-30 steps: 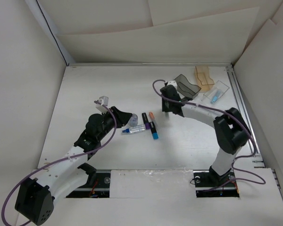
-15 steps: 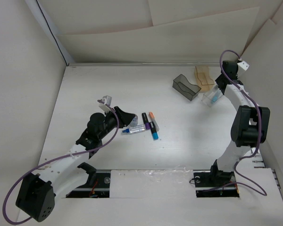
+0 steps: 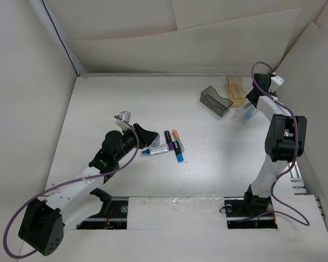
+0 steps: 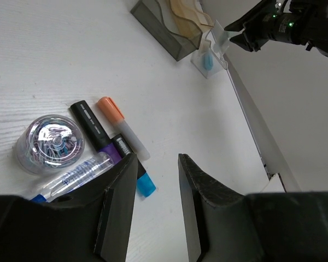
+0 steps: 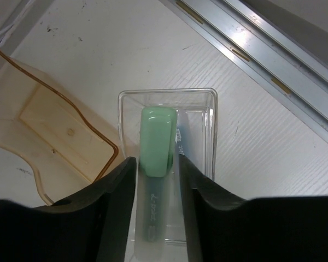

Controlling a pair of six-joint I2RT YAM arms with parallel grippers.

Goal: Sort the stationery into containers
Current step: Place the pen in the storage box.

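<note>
My left gripper [image 4: 157, 158] is open and empty, just above the loose stationery: a round clear tub of paper clips, a black-purple marker [image 4: 95, 134], an orange-capped marker [image 4: 120, 128], a light-blue-tipped marker [image 4: 145, 184] and a clear pen [image 4: 76, 174]. My right gripper [image 5: 157, 159] hangs over the clear bin [image 5: 167, 91]. Its jaws stand narrowly either side of a green-capped marker [image 5: 157, 139] still at the fingertips, above another pen in the bin. The tan-amber bin [image 5: 60, 131] is left of it. In the top view the dark grey bin [image 3: 216, 100], amber bin [image 3: 236, 90] and clear bin [image 3: 241, 115] stand at the far right.
An aluminium rail [image 5: 273, 65] runs along the table's right edge close to the clear bin. White walls enclose the table at the back and on both sides. The left arm [image 3: 87, 174] stretches diagonally across the near left.
My right arm has swung from the middle of the table, near the markers, out to the clear bin at the far right. My left gripper has edged slightly towards the loose markers.
</note>
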